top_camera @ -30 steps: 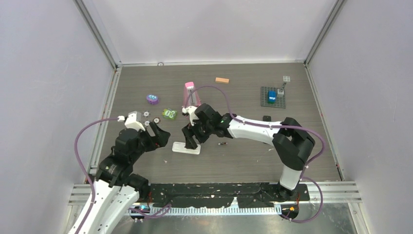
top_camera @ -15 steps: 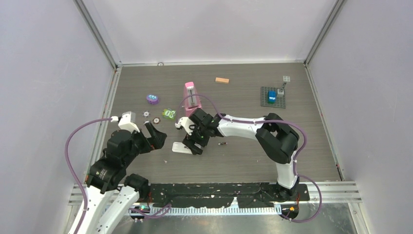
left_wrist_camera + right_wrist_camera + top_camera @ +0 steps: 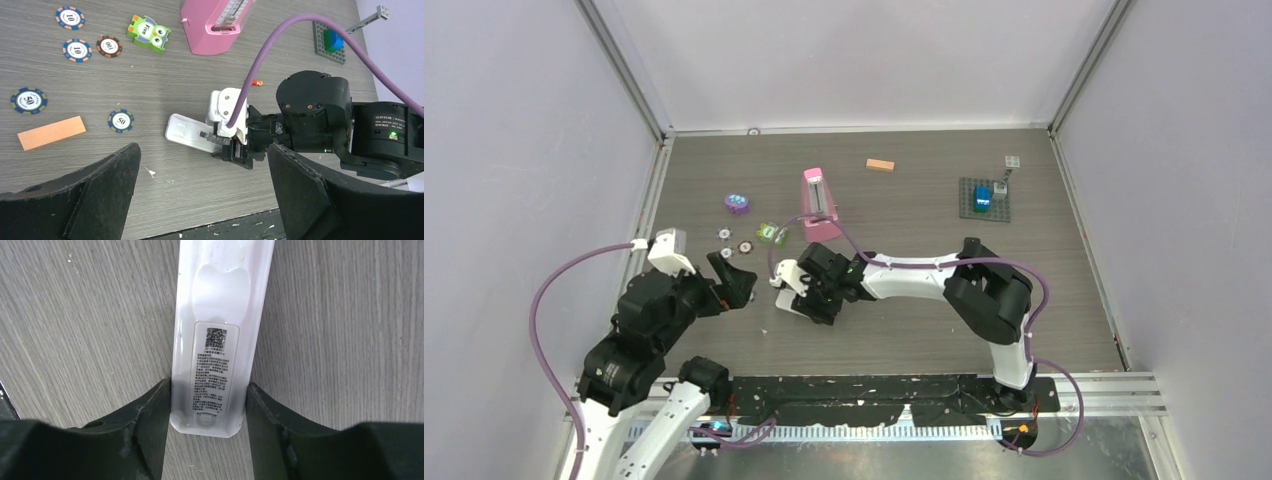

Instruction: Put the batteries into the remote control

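The white remote control (image 3: 215, 315) lies back-up on the table, its label showing. My right gripper (image 3: 209, 405) is shut on the remote's near end, one finger pressed against each long side. In the top view the remote (image 3: 790, 303) pokes out left of the right gripper (image 3: 812, 298). My left gripper (image 3: 202, 170) is wide open and empty, held above the table to the left of the remote (image 3: 186, 132); it also shows in the top view (image 3: 738, 276). One tiny orange battery (image 3: 257, 82) lies beyond the right wrist. The other batteries are out of view.
A pink block (image 3: 817, 200) stands behind the remote. A green owl tile (image 3: 148, 33), several poker chips (image 3: 120, 120) and an orange-tan block (image 3: 50, 132) lie to the left. A grey baseplate (image 3: 984, 205) with a blue brick sits at the back right.
My right gripper has come down and closed on the remote's end. My left arm has risen and shifted slightly left, still open.
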`<state>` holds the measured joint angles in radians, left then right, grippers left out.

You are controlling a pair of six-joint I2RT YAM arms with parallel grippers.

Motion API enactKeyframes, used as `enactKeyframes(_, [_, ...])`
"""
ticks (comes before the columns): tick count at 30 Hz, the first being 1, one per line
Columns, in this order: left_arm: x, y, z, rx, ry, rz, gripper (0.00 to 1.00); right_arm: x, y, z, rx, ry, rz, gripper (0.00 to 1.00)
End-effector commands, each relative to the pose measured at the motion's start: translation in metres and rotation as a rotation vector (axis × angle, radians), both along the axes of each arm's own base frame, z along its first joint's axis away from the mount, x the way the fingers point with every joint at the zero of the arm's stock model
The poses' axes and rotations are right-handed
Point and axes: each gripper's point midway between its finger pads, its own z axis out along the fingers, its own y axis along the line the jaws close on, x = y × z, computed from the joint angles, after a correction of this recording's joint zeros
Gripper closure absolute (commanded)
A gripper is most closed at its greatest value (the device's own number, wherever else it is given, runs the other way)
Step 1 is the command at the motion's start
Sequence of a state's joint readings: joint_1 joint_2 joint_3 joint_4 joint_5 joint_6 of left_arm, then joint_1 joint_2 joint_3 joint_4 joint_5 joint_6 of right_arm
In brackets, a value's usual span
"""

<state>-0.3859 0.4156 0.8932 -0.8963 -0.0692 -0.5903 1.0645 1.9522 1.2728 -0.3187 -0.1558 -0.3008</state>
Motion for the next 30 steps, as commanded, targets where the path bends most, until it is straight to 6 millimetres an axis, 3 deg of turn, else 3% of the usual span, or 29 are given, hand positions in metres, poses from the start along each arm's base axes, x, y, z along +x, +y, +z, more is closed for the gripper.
enactKeyframes(1, [-0.009, 0.006, 0.018, 0.011, -0.05, -0.005, 0.0, 0.019, -0.003, 0.014, 0.057, -0.077, -0.133, 0.6])
enactKeyframes(4, [-0.015, 0.006, 0.032, -0.015, -0.103, -0.019, 0.0, 0.02, 0.001, 0.043, 0.189, -0.06, -0.219, 0.68])
enactKeyframes(5, [-0.018, 0.005, 0.035, -0.025, -0.12, -0.028, 0.0, 0.018, 0.005, 0.063, 0.251, -0.048, -0.222, 0.69])
enactKeyframes(8, [-0.024, 0.0, 0.048, -0.063, -0.177, -0.065, 0.0, 0.006, 0.012, 0.098, 0.402, 0.058, -0.278, 0.72])
enactKeyframes(13, [-0.041, -0.034, 0.079, -0.159, -0.333, -0.284, 0.0, -0.031, 0.023, 0.187, 0.731, 0.253, -0.236, 0.73])
enactKeyframes(19, [-0.049, -0.063, 0.103, -0.296, -0.432, -0.44, 0.0, -0.077, 0.01, 0.272, 1.036, 0.476, -0.153, 0.71])
enactKeyframes(23, [-0.063, -0.092, 0.116, -0.356, -0.507, -0.669, 0.01, -0.095, -0.003, 0.307, 1.137, 0.567, -0.119, 0.71])
enactKeyframes(30, [-0.044, -0.107, 0.108, -0.432, -0.413, -0.683, 0.01, -0.115, -0.017, 0.334, 1.196, 0.609, -0.065, 0.7])
